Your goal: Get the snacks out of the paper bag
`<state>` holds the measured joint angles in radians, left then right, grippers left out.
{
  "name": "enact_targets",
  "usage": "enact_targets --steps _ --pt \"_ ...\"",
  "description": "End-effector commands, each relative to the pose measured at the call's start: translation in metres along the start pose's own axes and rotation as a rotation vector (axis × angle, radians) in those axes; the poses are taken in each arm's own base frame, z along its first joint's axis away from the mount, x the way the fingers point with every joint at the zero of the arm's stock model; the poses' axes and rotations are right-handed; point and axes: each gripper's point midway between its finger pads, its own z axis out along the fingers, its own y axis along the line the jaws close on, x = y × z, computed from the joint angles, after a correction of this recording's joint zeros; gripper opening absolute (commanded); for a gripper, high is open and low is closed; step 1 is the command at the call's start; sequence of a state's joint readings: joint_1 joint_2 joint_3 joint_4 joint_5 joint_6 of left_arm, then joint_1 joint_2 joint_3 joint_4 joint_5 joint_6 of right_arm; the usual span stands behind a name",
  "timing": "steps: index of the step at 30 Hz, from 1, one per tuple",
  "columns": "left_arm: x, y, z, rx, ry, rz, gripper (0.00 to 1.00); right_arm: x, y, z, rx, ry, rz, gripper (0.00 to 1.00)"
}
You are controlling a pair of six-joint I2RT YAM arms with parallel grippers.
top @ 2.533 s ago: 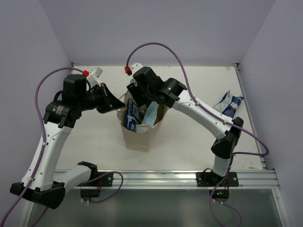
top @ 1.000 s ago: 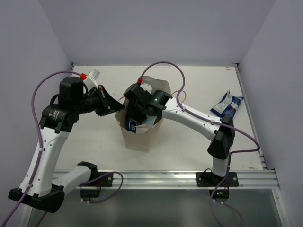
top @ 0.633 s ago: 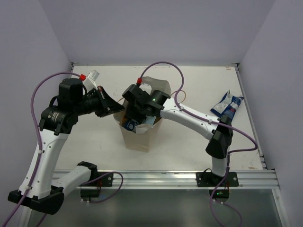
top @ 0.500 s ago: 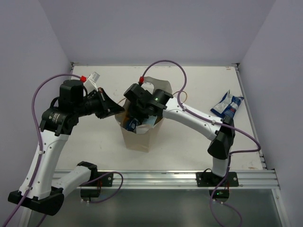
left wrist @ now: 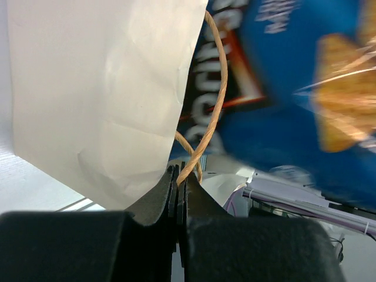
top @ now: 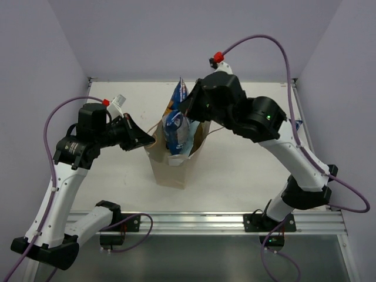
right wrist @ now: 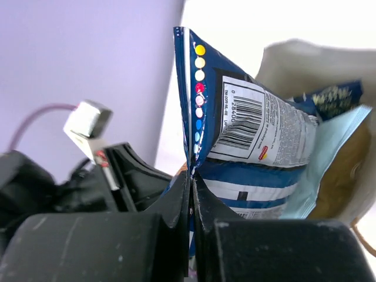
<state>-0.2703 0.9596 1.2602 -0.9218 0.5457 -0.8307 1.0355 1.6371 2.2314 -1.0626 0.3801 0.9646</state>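
Your right gripper [right wrist: 191,176] is pinched tight on the top seam of a dark blue packet [right wrist: 252,141]. That arm rears high over the table, wrist angled down toward the paper bag [top: 170,170]. The packet hangs upright with its lower end at the bag's mouth; you cannot tell whether it clears the rim. Your left gripper [left wrist: 178,179], arm bent low, clamps the cord handle [left wrist: 216,88] at the bag's left rim. A light blue packet [right wrist: 329,147] stands inside, mostly hidden.
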Motion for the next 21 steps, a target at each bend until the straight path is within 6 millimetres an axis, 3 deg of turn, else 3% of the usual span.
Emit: enact_targets --steps 1,5,9,12,13,17,18,21 --pt "-0.007 -0.006 -0.001 0.028 -0.028 0.01 0.0 -0.053 -0.004 -0.035 -0.014 -0.156 -0.015 0.0" --pt "-0.007 -0.005 0.0 0.021 -0.028 0.013 0.0 -0.102 -0.025 -0.058 0.037 -0.317 -0.033 0.0" --pt "-0.007 -0.003 0.001 0.016 -0.022 0.013 0.0 -0.15 -0.05 -0.081 0.119 -0.492 -0.156 0.0" --pt "-0.006 -0.001 0.003 0.011 -0.018 0.01 0.0 -0.185 -0.078 -0.103 0.199 -0.607 -0.153 0.0" --pt "-0.007 -0.001 0.004 0.011 -0.018 0.01 0.0 -0.2 -0.095 -0.113 0.266 -0.657 -0.163 0.0" --pt "-0.008 -0.001 0.005 0.011 -0.016 0.008 0.0 -0.227 -0.132 -0.134 0.391 -0.74 -0.185 0.0" --pt "-0.008 -0.001 0.006 0.009 -0.014 0.006 0.0 -0.235 -0.134 -0.147 0.391 -0.779 -0.189 0.0" --pt "-0.01 -0.001 0.007 0.007 -0.016 0.008 0.0 -0.248 -0.151 -0.163 0.444 -0.83 -0.185 0.0"
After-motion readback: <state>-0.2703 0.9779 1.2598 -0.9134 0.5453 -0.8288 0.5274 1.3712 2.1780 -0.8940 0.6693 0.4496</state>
